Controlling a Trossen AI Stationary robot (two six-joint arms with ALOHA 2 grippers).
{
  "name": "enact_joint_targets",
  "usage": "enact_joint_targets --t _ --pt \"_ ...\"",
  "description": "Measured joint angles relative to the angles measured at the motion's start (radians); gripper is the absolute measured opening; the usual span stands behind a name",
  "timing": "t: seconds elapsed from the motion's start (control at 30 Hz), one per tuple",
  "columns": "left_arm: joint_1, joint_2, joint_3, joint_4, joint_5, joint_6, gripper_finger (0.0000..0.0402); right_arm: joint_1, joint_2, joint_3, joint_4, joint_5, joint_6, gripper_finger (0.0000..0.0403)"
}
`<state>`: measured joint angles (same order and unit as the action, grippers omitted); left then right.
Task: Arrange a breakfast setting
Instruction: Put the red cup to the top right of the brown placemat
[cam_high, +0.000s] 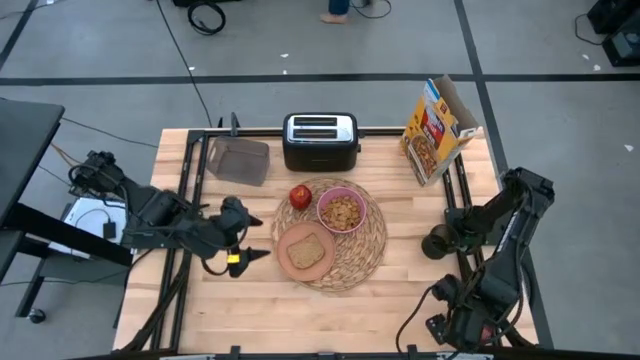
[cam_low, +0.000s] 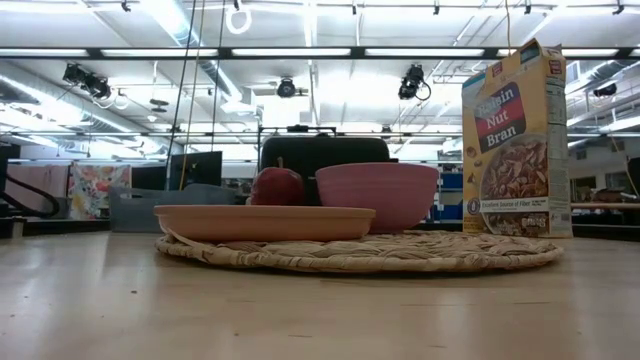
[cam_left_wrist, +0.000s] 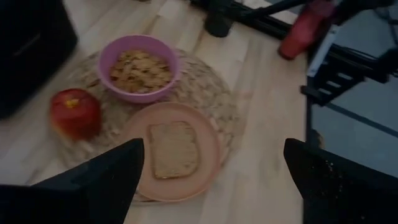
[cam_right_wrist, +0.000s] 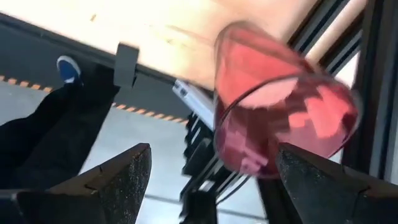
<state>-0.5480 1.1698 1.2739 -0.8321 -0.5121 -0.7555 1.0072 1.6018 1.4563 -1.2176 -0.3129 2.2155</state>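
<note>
A round straw placemat (cam_high: 362, 245) lies mid-table. On it rest a salmon plate (cam_high: 285, 258) with a toast slice (cam_high: 307, 250), a pink bowl (cam_high: 342, 209) of cereal flakes and a red apple (cam_high: 300, 196). My left gripper (cam_high: 258, 240) is open and empty just left of the plate, and its fingers (cam_left_wrist: 112, 180) frame the plate (cam_left_wrist: 205, 168). My right gripper (cam_high: 432, 243) is open at the table's right edge. A translucent pinkish-red cup (cam_right_wrist: 280, 112) stands on the table below its fingers, nearer one finger (cam_right_wrist: 323, 180). The cup (cam_left_wrist: 305, 28) also shows in the left wrist view. The spoon is out of view. My right gripper's fingers stand wide apart with the cup's open rim (cam_right_wrist: 249, 158) before them. I cannot tell whether either finger touches the cup.
A black-and-silver toaster (cam_high: 320, 140) and a grey tray (cam_high: 238, 160) stand at the far edge. A yellow cereal box (cam_high: 440, 130) stands at the far right. Black frame rails (cam_high: 462, 200) run along the table's sides. A person's leg and blue shoe (cam_right_wrist: 68, 68) show beyond the table.
</note>
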Motion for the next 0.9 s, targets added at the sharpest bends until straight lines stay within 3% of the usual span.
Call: enact_joint_targets --t 0.13,0.3,0.9 --pt "-0.043 0.022 0.000 0.040 0.000 0.000 0.0389 -0.001 0.021 -0.021 0.001 0.013 -0.039 0.0339" --pt "-0.087 0.029 0.000 0.043 0.000 -0.040 0.0389 0.008 0.075 -0.062 0.060 -0.021 -0.050 0.0300" --pt "-0.135 0.029 0.000 0.046 -0.021 -0.052 0.0389 0.007 0.107 -0.063 0.072 0.060 -0.010 0.0049"
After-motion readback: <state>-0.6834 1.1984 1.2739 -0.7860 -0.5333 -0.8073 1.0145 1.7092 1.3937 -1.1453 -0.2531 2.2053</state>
